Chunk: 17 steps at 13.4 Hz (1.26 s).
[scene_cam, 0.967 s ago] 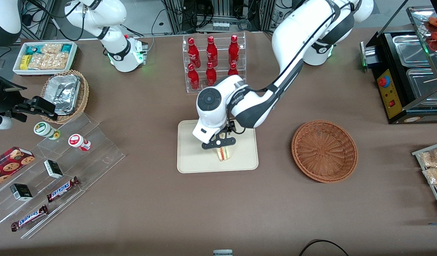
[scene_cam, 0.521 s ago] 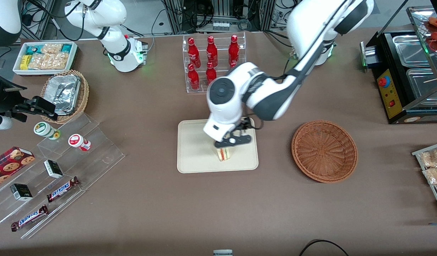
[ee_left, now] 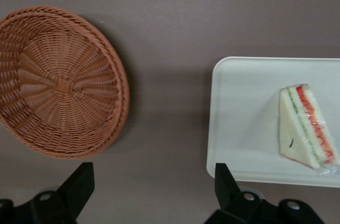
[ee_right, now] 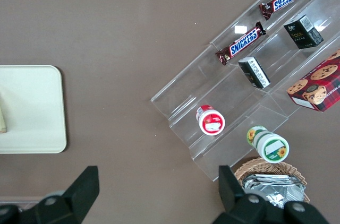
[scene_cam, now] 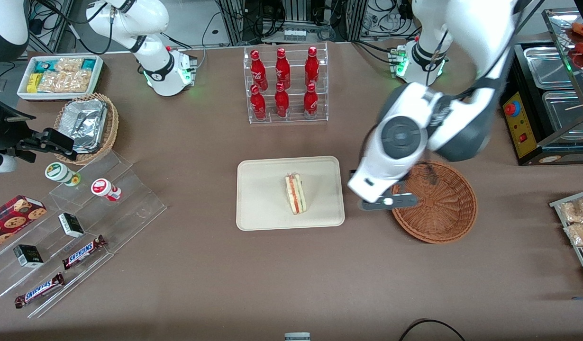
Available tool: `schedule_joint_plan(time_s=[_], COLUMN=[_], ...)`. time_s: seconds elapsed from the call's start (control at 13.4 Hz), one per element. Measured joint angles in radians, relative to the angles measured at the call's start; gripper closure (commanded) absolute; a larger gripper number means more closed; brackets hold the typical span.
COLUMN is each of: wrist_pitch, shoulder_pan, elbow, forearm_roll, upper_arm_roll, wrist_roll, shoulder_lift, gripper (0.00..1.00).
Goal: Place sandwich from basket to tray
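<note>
On tray [scene_cam: 263,208], sandwich [scene_cam: 295,193], gripper [scene_cam: 387,201] apart, jaws spread

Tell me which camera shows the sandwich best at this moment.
The left wrist view: the sandwich fills more of the picture, layers visible, lying on the tray, with the open gripper above the table. The front view shows it small; the right wrist view catches only a sliver at the edge.

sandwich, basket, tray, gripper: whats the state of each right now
sandwich: lying on the tray, free of the gripper
basket: upright, nothing in it
tray: flat on the table, holding only the sandwich
gripper: open, holding nothing, above the basket's rim nearest the tray
</note>
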Motion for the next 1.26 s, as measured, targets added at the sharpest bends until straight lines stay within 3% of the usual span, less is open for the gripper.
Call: schedule_joint_plan(time_s=[0.45, 0.89, 1.26], wrist_pitch=[-0.046, -0.214, -0.292], shoulder_pan=[0.191, 0.202, 0.198], elbow=[-0.163, -0.214, -0.214], forearm_roll=[-0.069, -0.136, -0.140], upper_arm_roll=[0.007, 0.192, 0.273], wrist_roll=[0.292, 0.549, 0.593], shoulder_lift=[-0.203, -0.379, -0.444], gripper=[0.00, 0.00, 0.00])
